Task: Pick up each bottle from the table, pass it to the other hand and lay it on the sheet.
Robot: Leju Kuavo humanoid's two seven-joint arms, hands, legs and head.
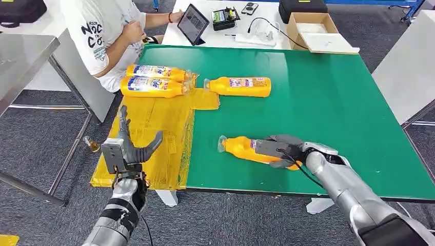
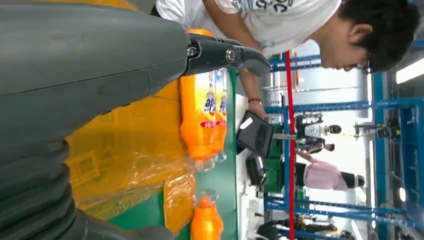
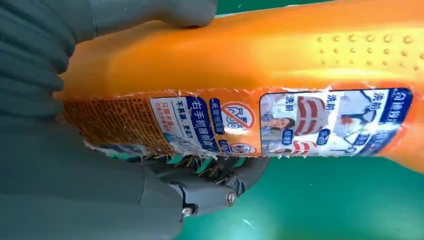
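An orange bottle (image 1: 237, 147) (image 3: 280, 55) lies on its side on the green table (image 1: 318, 102) near the front edge, cap toward the sheet. My right hand (image 1: 281, 148) (image 3: 80, 175) grips its body, thumb on one side and fingers on the other. My left hand (image 1: 131, 147) (image 2: 75, 100) hovers open, fingers spread, over the near end of the yellow sheet (image 1: 154, 123) (image 2: 125, 165). Two orange bottles (image 1: 154, 72) (image 1: 151, 86) (image 2: 199, 115) lie side by side at the sheet's far end. A third bottle (image 1: 241, 86) (image 2: 206, 222) lies on the green surface, its cap by the sheet's corner.
A person in a white T-shirt (image 1: 107, 31) sits at the table's far left corner, close to the two bottles. Behind the green table, a white desk holds a tablet (image 1: 193, 23) and a cardboard box (image 1: 317, 29). A grey table (image 1: 20, 56) stands at the left.
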